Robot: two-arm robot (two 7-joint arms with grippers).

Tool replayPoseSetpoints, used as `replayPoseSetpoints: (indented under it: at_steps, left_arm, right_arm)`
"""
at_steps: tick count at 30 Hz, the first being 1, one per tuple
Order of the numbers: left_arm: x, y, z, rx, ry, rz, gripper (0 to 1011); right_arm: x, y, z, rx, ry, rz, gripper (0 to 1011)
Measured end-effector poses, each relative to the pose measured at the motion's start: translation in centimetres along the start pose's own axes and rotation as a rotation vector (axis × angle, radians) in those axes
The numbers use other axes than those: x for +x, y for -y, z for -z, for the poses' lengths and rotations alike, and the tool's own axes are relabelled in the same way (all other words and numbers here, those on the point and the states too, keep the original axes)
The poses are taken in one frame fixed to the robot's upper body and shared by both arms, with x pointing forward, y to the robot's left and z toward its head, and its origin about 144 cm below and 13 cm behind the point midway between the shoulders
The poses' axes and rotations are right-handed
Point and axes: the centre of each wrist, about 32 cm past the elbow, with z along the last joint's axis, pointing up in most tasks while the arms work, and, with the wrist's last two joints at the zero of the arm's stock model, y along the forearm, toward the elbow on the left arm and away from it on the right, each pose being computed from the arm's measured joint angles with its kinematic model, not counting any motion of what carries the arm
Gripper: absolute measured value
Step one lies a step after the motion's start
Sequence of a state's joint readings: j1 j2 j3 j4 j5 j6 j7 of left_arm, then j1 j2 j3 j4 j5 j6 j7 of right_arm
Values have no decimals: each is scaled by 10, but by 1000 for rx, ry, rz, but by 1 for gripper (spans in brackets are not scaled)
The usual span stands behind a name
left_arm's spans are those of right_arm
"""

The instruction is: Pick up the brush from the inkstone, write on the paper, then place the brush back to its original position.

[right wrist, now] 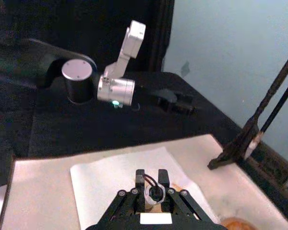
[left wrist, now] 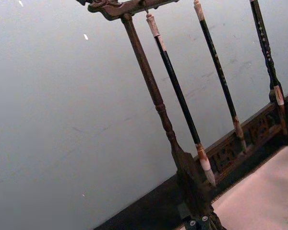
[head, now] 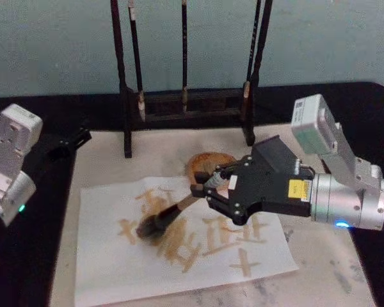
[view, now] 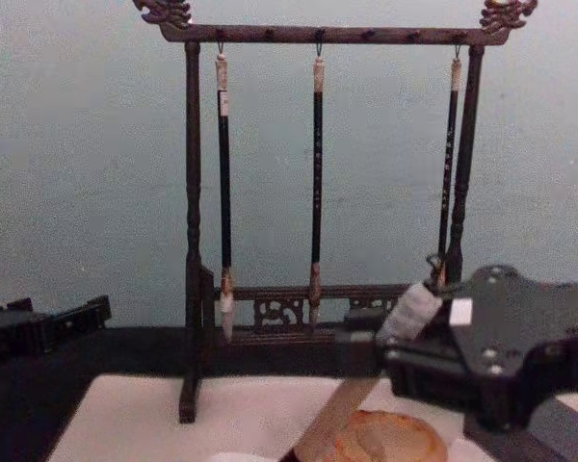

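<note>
Grips big tan-handled bushy brush (head: 168,216) in right gripper (head: 203,192), tip on large off-white paper sheet (head: 115,268) near round orange-brown inkstone (head: 203,161). Rests left gripper (head: 73,139) far left, grip unclear.

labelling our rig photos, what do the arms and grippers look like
Right gripper: black boxy body with a yellow label, black linkage fingers, the held brush's thin black hanging cord between them. Its wrist is a silver cylinder with a blue light, then a white boxy link. Left gripper is black too, on a silver-white arm with a green light.
</note>
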State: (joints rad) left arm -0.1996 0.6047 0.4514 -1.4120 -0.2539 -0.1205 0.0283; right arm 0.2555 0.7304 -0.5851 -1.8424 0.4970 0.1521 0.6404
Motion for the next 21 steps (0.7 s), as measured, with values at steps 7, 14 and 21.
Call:
replayPoseSetpoints:
  at_steps: [7,14,21]
  left_arm:
    - [0,0,0,0,0,0,1002]
    - [0,0,0,0,0,0,1002]
    - [0,0,0,0,0,0,1002]
  right_arm:
    - [-1,4,8,-34,-7,21,168]
    - [1,12,13,-56,-12,45,168]
    - [7,24,17,-68,-16,82,168]
